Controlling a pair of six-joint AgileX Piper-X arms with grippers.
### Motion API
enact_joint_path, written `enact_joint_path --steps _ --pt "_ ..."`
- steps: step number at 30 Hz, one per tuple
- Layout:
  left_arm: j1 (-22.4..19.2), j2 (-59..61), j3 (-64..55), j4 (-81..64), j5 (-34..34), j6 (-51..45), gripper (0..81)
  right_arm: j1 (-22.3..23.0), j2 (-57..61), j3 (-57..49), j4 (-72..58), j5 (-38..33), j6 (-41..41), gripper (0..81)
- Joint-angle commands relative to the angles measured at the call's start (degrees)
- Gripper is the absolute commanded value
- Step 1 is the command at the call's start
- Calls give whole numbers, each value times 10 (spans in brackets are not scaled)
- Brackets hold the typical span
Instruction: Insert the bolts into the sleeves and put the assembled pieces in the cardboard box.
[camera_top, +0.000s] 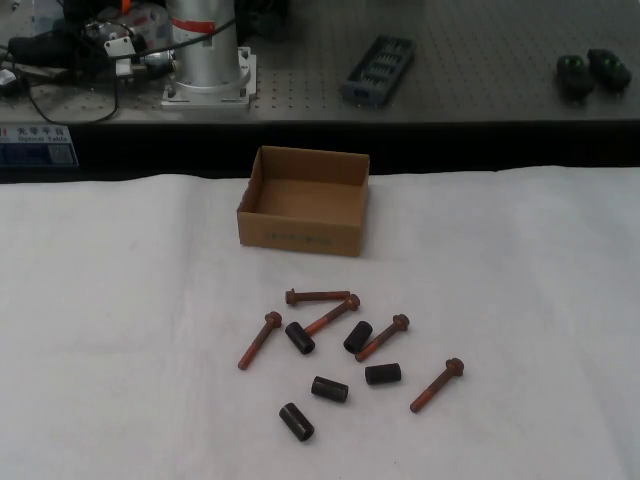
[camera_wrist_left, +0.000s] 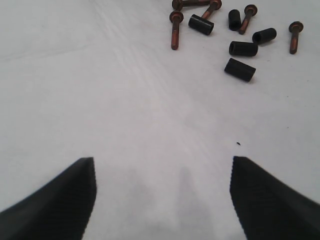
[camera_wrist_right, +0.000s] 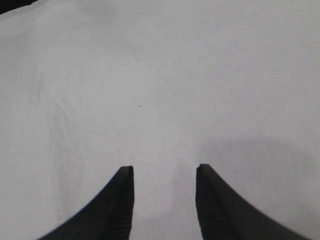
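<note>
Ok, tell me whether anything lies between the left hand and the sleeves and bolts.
Nothing visible does. Only bare white cloth lies between the left hand and the nearest sleeve, with the bolts scattered just beyond it.

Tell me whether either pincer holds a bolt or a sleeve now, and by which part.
Nothing is held: the left pincer and the right pincer are both open above the white cloth.

Bolts (camera_top: 258, 341) and sleeves (camera_top: 329, 389) lie scattered on the cloth (camera_top: 120, 330) before the cardboard box (camera_top: 300, 232).
</note>
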Motion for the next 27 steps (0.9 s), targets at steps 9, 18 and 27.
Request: enact_joint_path --steps 9,18,27 --pt "1 0 -2 40 -1 10 545 -3 -1 -5 -6 1 0 314" --pt "1 0 -2 3 62 -154 545 -3 -1 -5 -6 1 0 314" --pt "1 0 -2 -98 74 -562 545 -3 -1 -5 -28 -101 282 314"
